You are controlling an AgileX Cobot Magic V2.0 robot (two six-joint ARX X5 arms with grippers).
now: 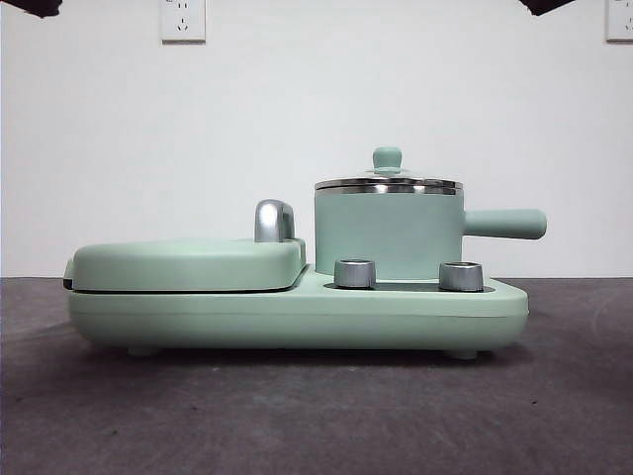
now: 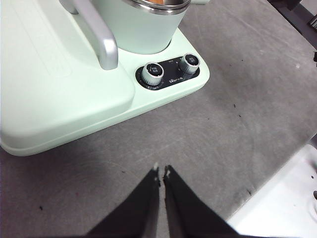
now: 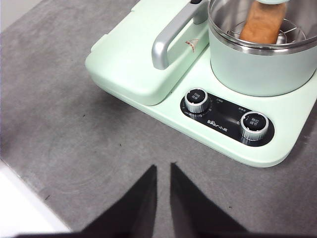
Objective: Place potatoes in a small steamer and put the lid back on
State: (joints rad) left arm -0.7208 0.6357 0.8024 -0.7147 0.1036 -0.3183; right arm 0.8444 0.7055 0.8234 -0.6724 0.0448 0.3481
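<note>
The small steamer [image 1: 388,237] stands on the right half of the mint-green cooker, its straight handle pointing right. The glass lid [image 1: 388,184] rests on its chrome rim, knob up. In the right wrist view the orange-brown potato [image 3: 262,22] lies inside the steamer [image 3: 257,69] on a wire rack. My right gripper [image 3: 163,166] hangs shut over the grey mat, well short of the cooker's dials. My left gripper [image 2: 162,170] is also shut and empty above the mat, away from the steamer [image 2: 143,27]. Both arms show only as black tips at the front view's top corners.
The flat griddle cover [image 1: 188,262] with its chrome handle [image 1: 274,220] fills the cooker's left half. Two chrome dials [image 1: 355,273] [image 1: 461,276] sit in front of the pot. A white surface [image 2: 282,198] borders the grey mat.
</note>
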